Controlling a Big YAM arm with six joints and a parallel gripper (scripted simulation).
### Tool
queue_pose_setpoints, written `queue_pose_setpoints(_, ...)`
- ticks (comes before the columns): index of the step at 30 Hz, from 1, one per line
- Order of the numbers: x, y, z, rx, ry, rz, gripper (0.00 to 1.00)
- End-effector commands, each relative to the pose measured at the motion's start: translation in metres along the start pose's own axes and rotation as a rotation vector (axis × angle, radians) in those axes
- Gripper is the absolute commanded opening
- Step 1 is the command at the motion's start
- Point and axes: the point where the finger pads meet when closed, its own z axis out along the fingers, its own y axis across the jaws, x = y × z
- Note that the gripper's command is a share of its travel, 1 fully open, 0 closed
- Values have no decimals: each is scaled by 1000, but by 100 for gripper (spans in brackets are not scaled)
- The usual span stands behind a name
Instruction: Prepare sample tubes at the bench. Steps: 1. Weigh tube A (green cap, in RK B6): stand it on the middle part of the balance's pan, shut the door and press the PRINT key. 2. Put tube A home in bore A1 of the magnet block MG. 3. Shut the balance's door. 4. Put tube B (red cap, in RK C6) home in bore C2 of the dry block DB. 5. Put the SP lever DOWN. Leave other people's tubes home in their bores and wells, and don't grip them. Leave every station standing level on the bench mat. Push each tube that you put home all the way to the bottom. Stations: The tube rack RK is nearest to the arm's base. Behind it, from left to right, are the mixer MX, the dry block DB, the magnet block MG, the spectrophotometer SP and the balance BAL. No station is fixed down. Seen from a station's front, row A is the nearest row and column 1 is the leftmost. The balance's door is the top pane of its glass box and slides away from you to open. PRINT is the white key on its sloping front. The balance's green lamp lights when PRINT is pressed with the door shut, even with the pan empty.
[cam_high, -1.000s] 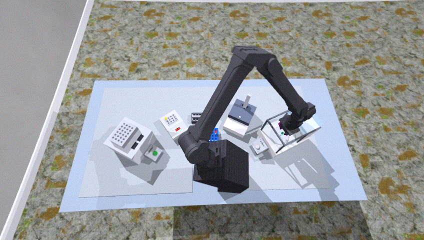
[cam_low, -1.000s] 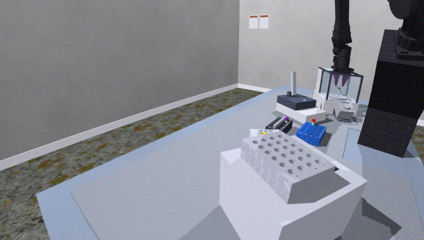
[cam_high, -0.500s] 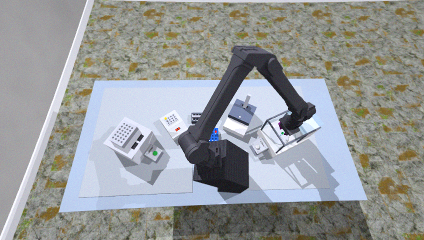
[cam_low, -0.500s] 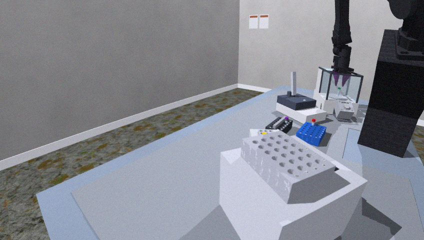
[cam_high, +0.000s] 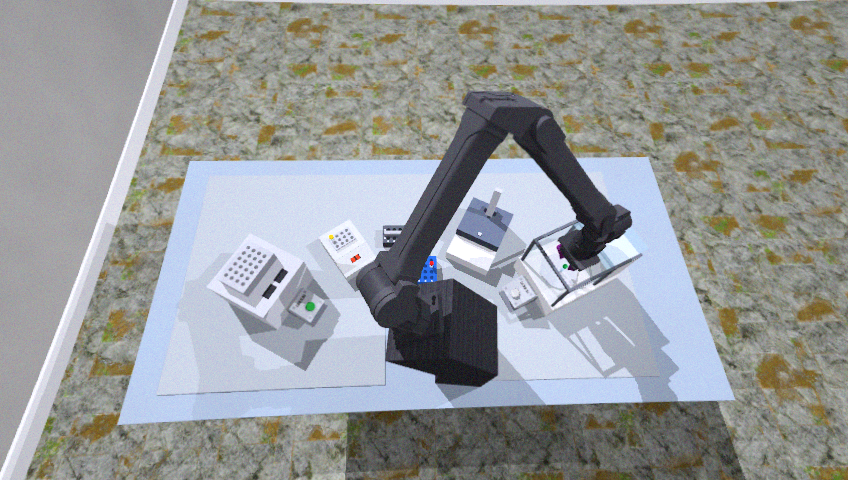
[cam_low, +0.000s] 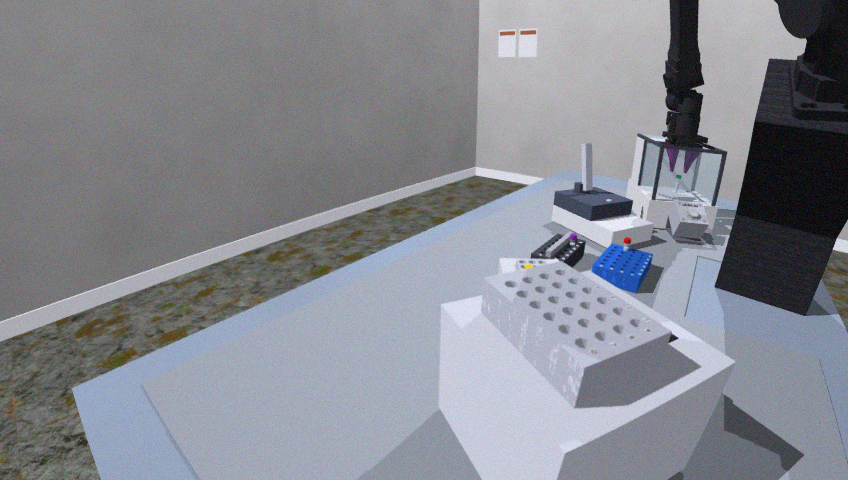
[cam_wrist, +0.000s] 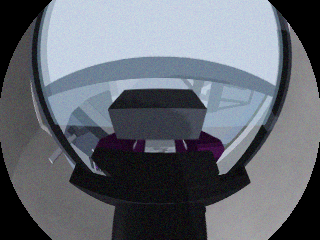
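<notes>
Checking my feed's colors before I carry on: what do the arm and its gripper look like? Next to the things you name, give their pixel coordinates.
The arm (cam_high: 455, 190) (cam_low: 684, 65) is dark charcoal to black, with long, chunky, angular links and rounded, barrel-like joints. The gripper (cam_high: 570, 261) (cam_low: 681, 169) (cam_wrist: 160, 120) has a black body and two purple fingers, tapering towards the tips. I can make out no cables, sleeve or lettering on either.

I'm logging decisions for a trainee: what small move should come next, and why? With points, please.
Probably raise the gripper (cam_high: 564, 259) (cam_low: 681, 171) straight up, clear of the balance's glass box (cam_low: 654, 172): its fingers are apart, above the green-capped tube (cam_high: 565, 266) (cam_low: 678, 177) standing inside.
</notes>
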Motion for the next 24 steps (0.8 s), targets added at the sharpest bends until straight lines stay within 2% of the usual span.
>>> queue_pose_setpoints(1,4,-1,4,5,19,-12,36)
queue_pose_setpoints(4,4,-1,4,5,19,-12,36)
queue_pose_setpoints(6,-4,0,-18,-4,-12,-8,36)
queue_pose_setpoints(10,-10,1,-28,-6,-23,-10,36)
queue_pose_setpoints(13,-4,-1,-30,-6,-13,-6,36)
queue_pose_setpoints(15,3,-6,-22,-4,9,3,36)
queue_pose_setpoints(18,4,-6,-23,-4,11,3,36)
queue_pose_setpoints(19,4,1,-23,6,14,-14,36)
queue_pose_setpoints(20,-3,3,-36,1,-9,-17,36)
queue_pose_setpoints(24,-9,0,-47,-6,-22,-10,36)
